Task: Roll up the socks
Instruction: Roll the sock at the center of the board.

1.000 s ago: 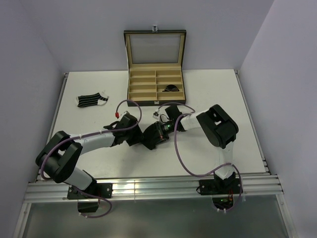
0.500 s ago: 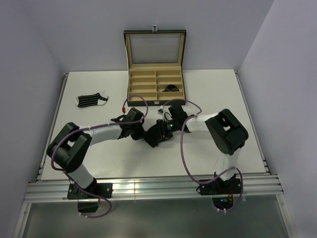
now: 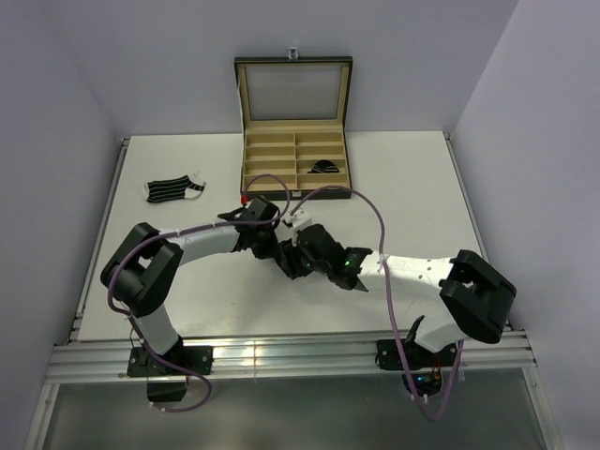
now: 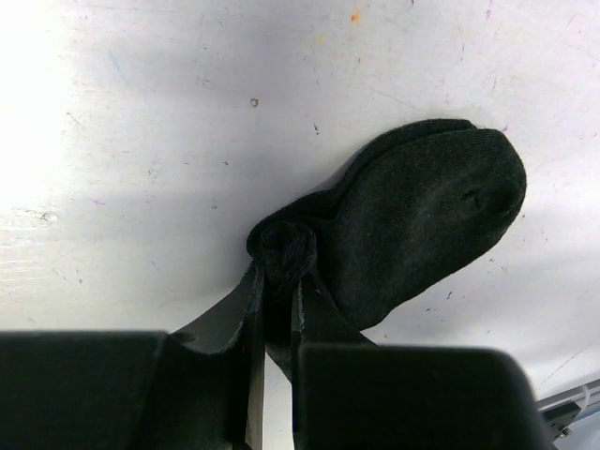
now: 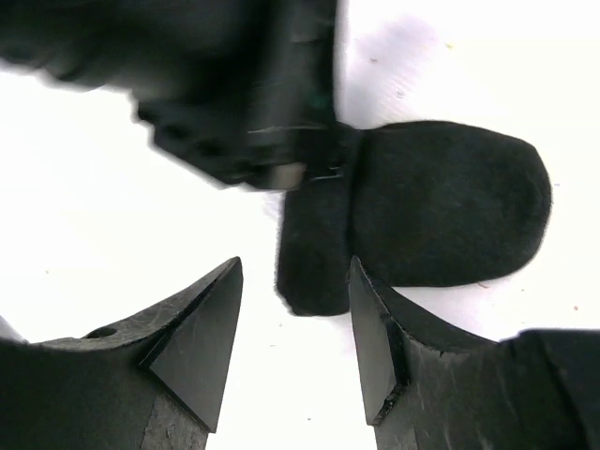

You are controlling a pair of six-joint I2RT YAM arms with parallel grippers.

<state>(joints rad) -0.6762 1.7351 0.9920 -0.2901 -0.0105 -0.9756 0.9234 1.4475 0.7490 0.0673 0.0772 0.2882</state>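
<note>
A plain black sock (image 4: 422, 211) lies flat on the white table, its near end wound into a small roll (image 4: 281, 248). My left gripper (image 4: 278, 281) is shut on one end of that roll. In the right wrist view the roll (image 5: 314, 239) lies crosswise, with the flat toe part (image 5: 450, 202) to the right. My right gripper (image 5: 295, 267) stands open just short of the roll's other end, touching nothing. From above, both grippers (image 3: 279, 251) (image 3: 304, 255) meet at the table's middle and hide the sock. A striped sock (image 3: 173, 189) lies flat at the far left.
An open black box with tan compartments (image 3: 267, 161) stands at the back centre. A dark rolled sock (image 3: 324, 167) sits in one right-hand compartment. The left gripper's body (image 5: 234, 84) fills the upper part of the right wrist view.
My right gripper has opened and drawn back from the roll while its arm swung out to the right. My left gripper closed on the roll's end and reached further in.
</note>
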